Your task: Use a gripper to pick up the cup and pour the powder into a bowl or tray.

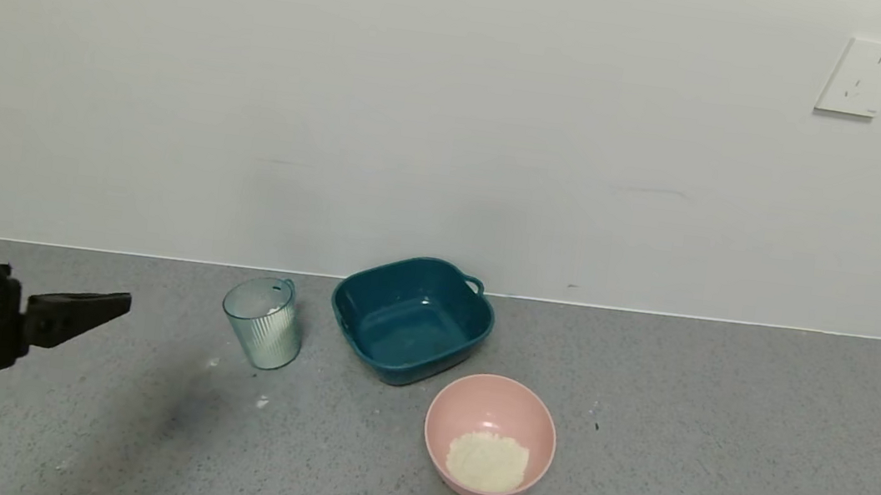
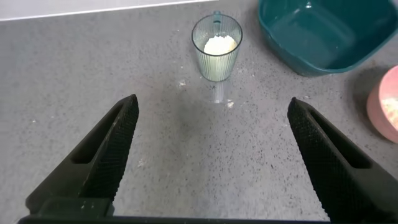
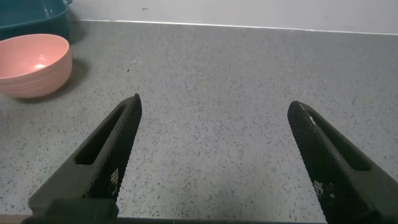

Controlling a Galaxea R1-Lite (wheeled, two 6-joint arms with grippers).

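Left gripper [image 1: 116, 305] hung at the 9 o'clock edge of the head view, above the grey speckled tabletop [image 1: 716, 466], its two black fingers [image 2: 112, 149] spread wide with nothing between them. A white sticker with dark bars sat on its wrist body; whatever was printed on it was too small to read. Red and black cables looped beneath that wrist.

Straight ahead of the released gripper, toward 12 o'clock in the left wrist view, stood the cup [image 1: 263, 322], upright, ribbed and pale blue-green, its small handle turned toward the wall. Some pale powder seemed to remain in its bottom, though the ribbed wall blurred it. A few white specks lay scattered on the tabletop near its foot.

At 3 o'clock from the cup, near but apart, sat the dark teal tray [image 1: 411, 320] with loop handles, bare inside. At about 5 o'clock from the tray, nearly touching its front corner, was the pink bowl [image 1: 495, 401] with a heap of cream powder [image 1: 487, 462] in its bottom.

Nothing stood between the left gripper and the cup.

Right gripper [image 3: 214, 155] was out of the head view; its own wrist view showed its fingers spread apart over bare tabletop, with the pink bowl well off to one side.

Behind everything rose a plain off-white wall [image 1: 457, 115] carrying a white outlet plate [image 1: 864, 77] at upper right.
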